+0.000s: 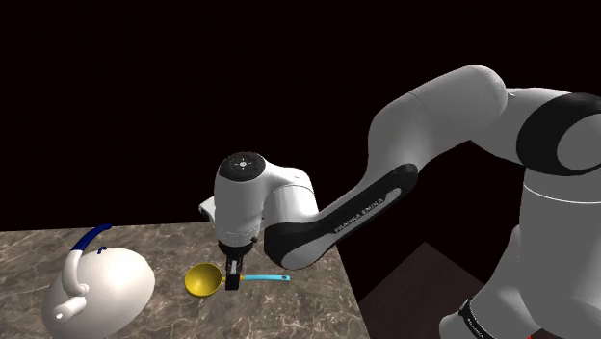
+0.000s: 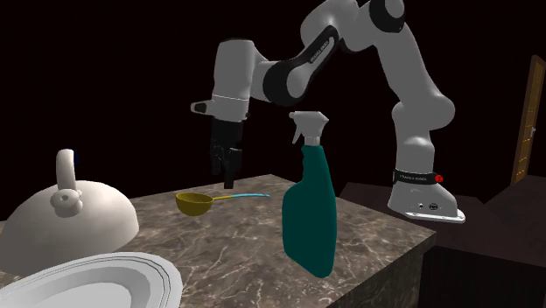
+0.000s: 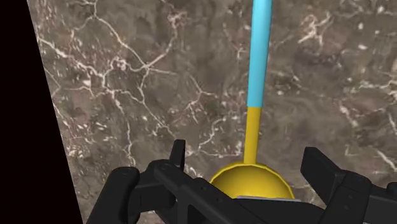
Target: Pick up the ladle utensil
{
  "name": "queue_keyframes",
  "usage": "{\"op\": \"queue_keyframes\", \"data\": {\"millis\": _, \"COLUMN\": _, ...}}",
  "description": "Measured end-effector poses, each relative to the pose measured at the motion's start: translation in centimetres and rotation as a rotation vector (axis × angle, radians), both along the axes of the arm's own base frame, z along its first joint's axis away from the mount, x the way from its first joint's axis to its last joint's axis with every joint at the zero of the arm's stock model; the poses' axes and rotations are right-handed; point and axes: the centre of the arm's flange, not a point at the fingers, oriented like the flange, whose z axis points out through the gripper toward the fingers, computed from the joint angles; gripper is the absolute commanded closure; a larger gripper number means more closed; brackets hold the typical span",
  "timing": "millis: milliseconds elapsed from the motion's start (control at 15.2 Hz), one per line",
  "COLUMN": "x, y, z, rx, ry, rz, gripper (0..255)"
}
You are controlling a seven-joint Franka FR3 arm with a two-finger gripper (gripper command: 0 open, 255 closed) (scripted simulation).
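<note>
Hovering just above the ladle [image 1: 203,280] lying on the marble counter [image 1: 289,313], the gripper [image 1: 234,280] is wide open and holding nothing, lined up where the yellow bowl meets the handle. Looks like the approach step to me. Next it probably needs to drop lower and close on that neck.

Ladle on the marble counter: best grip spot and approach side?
Take the ladle by its thin straight handle, from straight above, closing across it: it lies flat on the counter, and the round bowl looks too wide for the open gripper.
</note>
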Motion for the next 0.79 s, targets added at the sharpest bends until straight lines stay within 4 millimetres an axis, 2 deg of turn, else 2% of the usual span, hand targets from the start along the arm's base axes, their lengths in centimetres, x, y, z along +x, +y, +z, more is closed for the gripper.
{"op": "queue_keyframes", "data": {"millis": 198, "x": 0.0, "y": 1.3, "z": -1.9, "rx": -0.008, "ry": -0.001, "rz": 0.032, "gripper": 0}}
{"op": "queue_keyframes", "data": {"millis": 594, "x": 0.0, "y": 1.4, "z": -4.9, "rx": -0.01, "ry": -0.002, "rz": 0.036, "gripper": 0}}
{"op": "queue_keyframes", "data": {"millis": 660, "x": 0.0, "y": 1.4, "z": -5.2, "rx": -0.01, "ry": -0.002, "rz": 0.036, "gripper": 255}}
{"op": "queue_keyframes", "data": {"millis": 792, "x": 0.0, "y": 1.4, "z": -5.4, "rx": -0.009, "ry": -0.002, "rz": 0.037, "gripper": 255}}
